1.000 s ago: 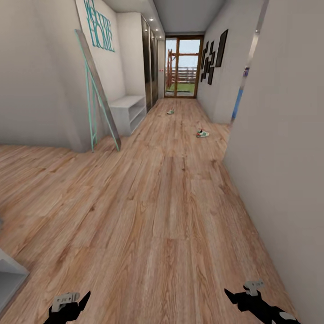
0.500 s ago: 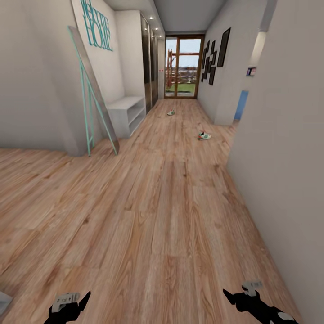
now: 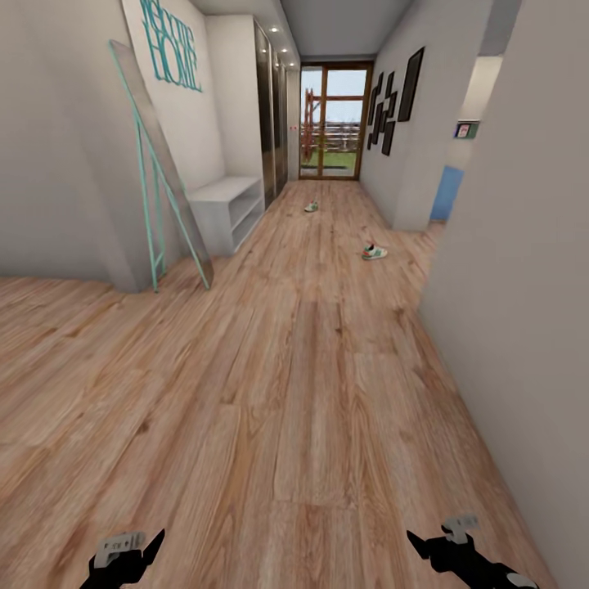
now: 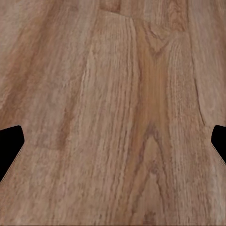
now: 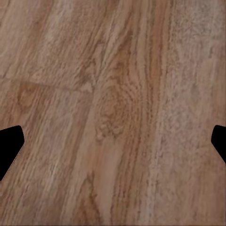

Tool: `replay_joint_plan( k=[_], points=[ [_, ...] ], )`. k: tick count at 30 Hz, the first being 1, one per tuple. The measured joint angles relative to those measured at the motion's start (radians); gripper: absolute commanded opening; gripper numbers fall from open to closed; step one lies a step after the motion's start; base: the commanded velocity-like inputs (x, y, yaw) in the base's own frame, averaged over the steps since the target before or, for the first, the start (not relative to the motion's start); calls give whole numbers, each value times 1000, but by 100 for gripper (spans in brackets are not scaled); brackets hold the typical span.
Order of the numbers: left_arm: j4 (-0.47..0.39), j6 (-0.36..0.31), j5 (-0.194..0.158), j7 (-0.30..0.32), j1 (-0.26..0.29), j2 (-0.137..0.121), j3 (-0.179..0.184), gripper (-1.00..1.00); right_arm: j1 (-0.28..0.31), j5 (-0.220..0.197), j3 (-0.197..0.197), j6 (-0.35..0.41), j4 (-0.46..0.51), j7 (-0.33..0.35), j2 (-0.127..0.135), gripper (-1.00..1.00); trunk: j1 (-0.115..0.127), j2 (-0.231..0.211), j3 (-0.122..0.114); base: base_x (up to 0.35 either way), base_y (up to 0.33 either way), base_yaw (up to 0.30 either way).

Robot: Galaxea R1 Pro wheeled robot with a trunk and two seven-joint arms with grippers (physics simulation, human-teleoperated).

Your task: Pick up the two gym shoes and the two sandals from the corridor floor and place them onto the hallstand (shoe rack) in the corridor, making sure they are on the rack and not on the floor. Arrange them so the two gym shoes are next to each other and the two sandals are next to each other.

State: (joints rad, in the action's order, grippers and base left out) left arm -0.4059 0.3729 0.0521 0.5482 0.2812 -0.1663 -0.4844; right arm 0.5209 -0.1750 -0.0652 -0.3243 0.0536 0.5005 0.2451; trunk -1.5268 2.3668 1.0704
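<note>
Gym shoes lie apart on the corridor floor [image 3: 311,393] in the head view: the nearer gym shoe [image 3: 374,252] sits right of the corridor's middle, close to the corner of the right-hand wall, and the farther gym shoe [image 3: 312,207] lies well beyond it, nearer the glass door [image 3: 332,123] at the corridor's end. Both are small and far off, so their lacing and stripes cannot be made out beyond white with touches of green and red. The hallstand [image 3: 222,204] stands against the left wall, its flat top bare and its open shelves facing the corridor, well apart from both shoes. Just beside it on the near side, a tall mirror with a teal frame [image 3: 159,172] leans against the wall, under teal lettering [image 3: 170,49]. Dark picture frames [image 3: 393,102] hang on the right wall. At the bottom edge of this view, the left gripper [image 3: 127,556] and the right gripper [image 3: 454,548] hang low over the planks, each partly cut off.

In the left wrist view, the floor's wood grain [image 4: 117,117] runs between two black fingertips [image 4: 8,146] at opposite edges, so the jaws stand wide with nothing between them.

In the right wrist view, the black fingertips [image 5: 8,148] likewise sit at the opposite edges over bare planks [image 5: 113,108], jaws wide and holding nothing.
</note>
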Motion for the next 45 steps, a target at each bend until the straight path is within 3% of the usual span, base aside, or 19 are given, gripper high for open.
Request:
replay_joint_plan(
  k=[45],
  points=[
    [0,0,-1,0,0,0,0,100,0,4,-1,2,-3,2,-5,100,0,0,0,338,0,0]
  ],
)
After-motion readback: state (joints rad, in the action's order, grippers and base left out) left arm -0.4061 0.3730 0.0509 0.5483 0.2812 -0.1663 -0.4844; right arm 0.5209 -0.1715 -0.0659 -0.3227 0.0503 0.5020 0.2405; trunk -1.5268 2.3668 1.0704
